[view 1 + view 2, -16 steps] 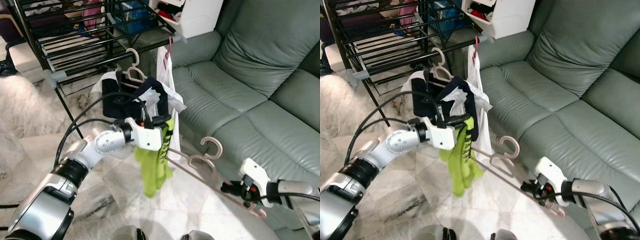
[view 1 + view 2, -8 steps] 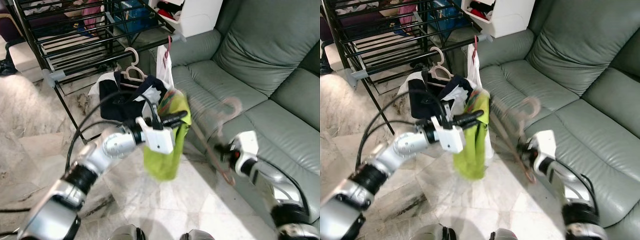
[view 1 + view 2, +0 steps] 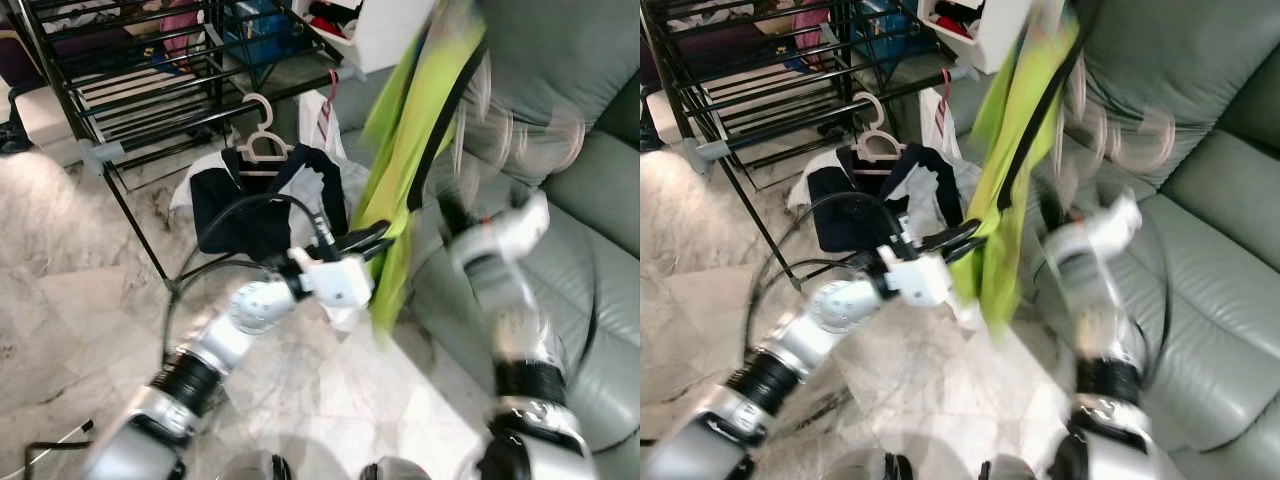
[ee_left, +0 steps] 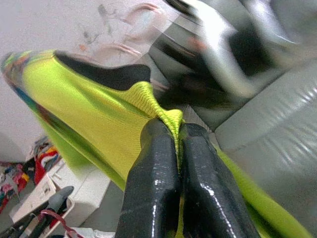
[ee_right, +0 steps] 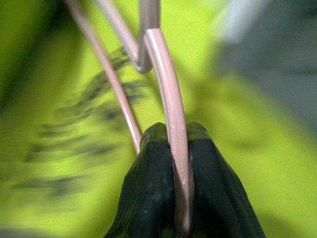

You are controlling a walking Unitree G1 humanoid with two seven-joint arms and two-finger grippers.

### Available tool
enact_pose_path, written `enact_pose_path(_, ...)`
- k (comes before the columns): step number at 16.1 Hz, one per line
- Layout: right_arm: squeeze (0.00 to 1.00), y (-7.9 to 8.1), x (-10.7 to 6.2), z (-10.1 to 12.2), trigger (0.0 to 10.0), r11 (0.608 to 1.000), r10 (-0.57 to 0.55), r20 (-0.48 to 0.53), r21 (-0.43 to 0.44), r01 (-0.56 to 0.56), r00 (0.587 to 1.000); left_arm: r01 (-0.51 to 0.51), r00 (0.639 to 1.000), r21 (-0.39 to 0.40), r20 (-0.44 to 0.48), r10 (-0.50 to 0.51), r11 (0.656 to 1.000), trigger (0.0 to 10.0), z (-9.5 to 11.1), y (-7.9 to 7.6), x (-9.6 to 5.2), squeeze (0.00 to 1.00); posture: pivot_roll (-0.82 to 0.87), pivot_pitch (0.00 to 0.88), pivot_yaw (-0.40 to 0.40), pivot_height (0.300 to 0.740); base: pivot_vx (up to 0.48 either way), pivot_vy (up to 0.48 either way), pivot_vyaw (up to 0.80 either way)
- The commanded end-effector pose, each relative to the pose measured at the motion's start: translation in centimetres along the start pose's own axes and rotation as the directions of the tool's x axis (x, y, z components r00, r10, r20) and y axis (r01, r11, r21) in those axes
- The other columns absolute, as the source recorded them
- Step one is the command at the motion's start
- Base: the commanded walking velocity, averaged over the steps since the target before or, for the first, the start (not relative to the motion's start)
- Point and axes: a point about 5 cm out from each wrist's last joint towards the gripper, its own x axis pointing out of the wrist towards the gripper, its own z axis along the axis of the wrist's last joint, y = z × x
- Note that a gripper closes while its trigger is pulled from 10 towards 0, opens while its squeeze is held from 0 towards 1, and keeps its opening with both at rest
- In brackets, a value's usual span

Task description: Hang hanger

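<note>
In the right wrist view the right gripper (image 5: 173,173) has its two black fingers (image 5: 148,198) pressed together on a thin pink hanger (image 5: 166,104); the smooth rod runs straight up out of the pinch, a second pink limb runs beside it and a bend joins them just above. Behind the rod lies lime-green fabric with dark markings too blurred to read.

In the left wrist view the left gripper (image 4: 178,144) is closed tight on a fold of the lime-green garment (image 4: 94,119). The glossy black fingertips (image 4: 153,168) nip the ribbed knit edge between them, and a black band runs along the cloth's upper border. A blurred silver and black arm shows beyond it.

In the head views the left gripper (image 3: 372,238), on its white wrist block, holds the lower part of the garment (image 3: 420,130), which stretches as a long yellow-green strip with a black trim line up to the top of the picture. The right arm (image 3: 500,260) is raised beside it, heavily motion-blurred; pale pink hook shapes of the hanger (image 3: 520,130) smear near the garment's upper part, in front of the sofa back.

The grey-green leather sofa (image 3: 590,200) has smooth padded cushions. To the robot's left stands a black metal drying rack (image 3: 130,90) with thin rails. From its front rail hangs a pale plastic hanger (image 3: 262,140) carrying dark navy and white clothes (image 3: 250,200); beside it hangs a white cloth on a red hook (image 3: 330,88). The floor (image 3: 60,260) is pale veined marble.
</note>
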Motion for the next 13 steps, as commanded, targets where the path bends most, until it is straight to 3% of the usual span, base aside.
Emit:
enact_pose_path(1,0.00,4.3,0.9,2.4,10.0,0.979,0.201,0.081,0.021,-0.203,0.976,0.069,0.995,-0.013,-0.076,-0.070,0.998,10.0,-1.3,-1.4,-1.1,0.00,-0.05,0.000,0.011,0.740,0.000,0.000,0.00)
enact_pose_path(5,0.00,8.3,1.5,3.4,10.0,0.923,0.348,0.161,0.113,-0.368,0.923,0.065,0.992,-0.021,-0.108,-0.067,0.998,10.0,-1.7,-1.4,-1.3,0.00,-0.05,0.000,0.012,0.740,0.000,0.000,0.00)
enact_pose_path(6,0.00,9.1,1.5,3.1,10.0,0.915,0.390,0.111,0.063,-0.398,0.914,0.074,0.990,-0.027,-0.122,-0.077,0.997,10.0,-1.9,-1.7,-1.4,0.00,-0.05,0.000,0.019,0.740,0.000,0.000,0.00)
enact_pose_path(7,0.00,8.9,1.4,2.5,10.0,0.923,0.384,0.052,-0.004,-0.385,0.922,0.076,0.989,-0.027,-0.129,-0.079,0.997,10.0,-1.9,-1.8,-1.4,0.00,-0.05,0.000,0.017,0.740,0.000,0.000,0.00)
enact_pose_path(8,0.00,8.1,1.2,1.5,10.0,0.923,0.347,-0.046,-0.158,-0.350,0.937,0.073,0.987,-0.032,-0.138,-0.076,0.997,10.0,-2.0,-1.8,-1.4,0.00,-0.05,0.000,0.015,0.740,0.000,0.000,0.00)
enact_pose_path(9,0.00,6.3,0.5,-0.1,10.0,0.846,0.265,-0.198,-0.423,-0.326,0.944,0.063,0.985,-0.067,-0.159,-0.073,0.996,10.0,-2.3,-1.8,-1.5,0.00,-0.05,0.000,0.015,0.740,0.000,0.000,0.00)
enact_pose_path(10,0.00,5.3,-0.1,-0.7,10.0,0.788,0.226,-0.245,-0.523,-0.324,0.943,0.061,0.981,-0.119,-0.174,-0.081,0.991,10.0,-2.5,-2.0,-1.7,1.00,-0.05,0.000,0.013,0.740,0.000,0.000,0.00)
enact_pose_path(13,0.00,3.5,-2.1,-1.7,10.0,0.710,0.157,-0.305,-0.626,-0.322,0.939,0.119,0.969,-0.175,-0.195,-0.153,0.977,10.0,-3.0,-3.1,-2.6,1.00,-0.05,0.000,0.017,0.740,0.000,0.000,0.00)
